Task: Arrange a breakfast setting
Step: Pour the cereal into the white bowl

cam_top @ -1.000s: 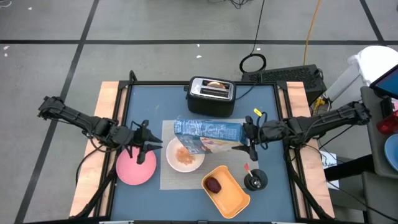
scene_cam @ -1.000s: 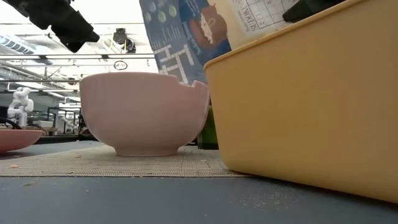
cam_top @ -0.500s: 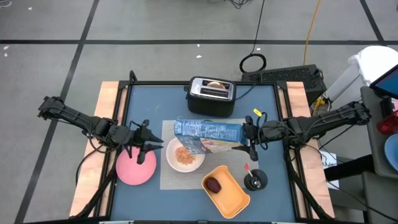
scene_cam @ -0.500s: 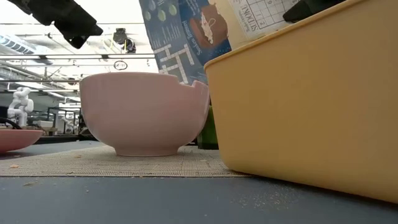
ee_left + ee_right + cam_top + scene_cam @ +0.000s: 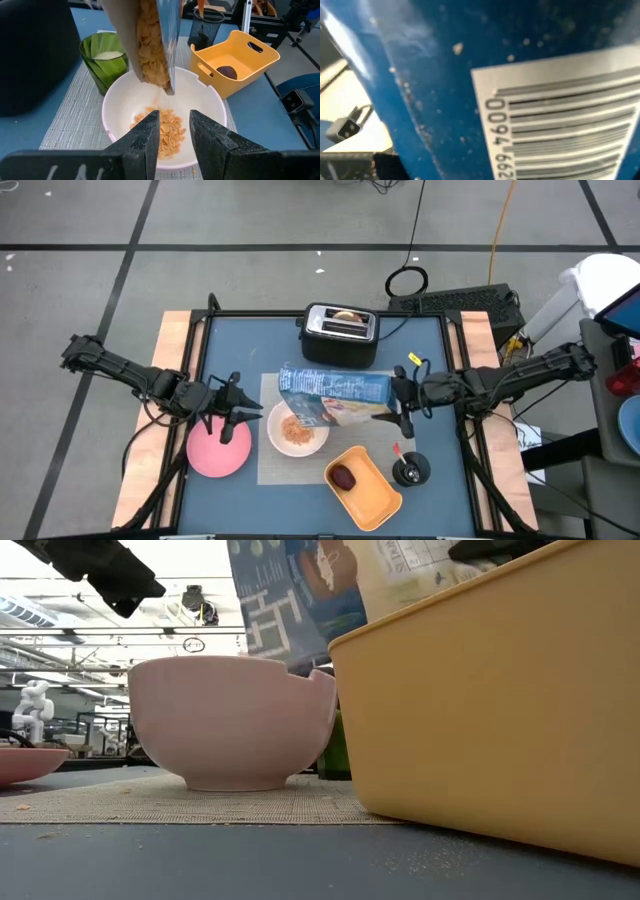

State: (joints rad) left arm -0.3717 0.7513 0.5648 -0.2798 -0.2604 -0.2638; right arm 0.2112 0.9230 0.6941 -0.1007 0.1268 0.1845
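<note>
The white round bowl sits on the grey rectangular placemat, partly filled with golden flakes, just beyond the left claw, whose fingers we see narrowly parted and holding nothing. Above it the right claw grips a blue cereal box, tipped over the bowl and hiding part of its rim. Beside the bowl we see the small pale-green cup, the orange tray, the pink round plate under the left claw, and the toaster farther back on the tabletop.
</note>
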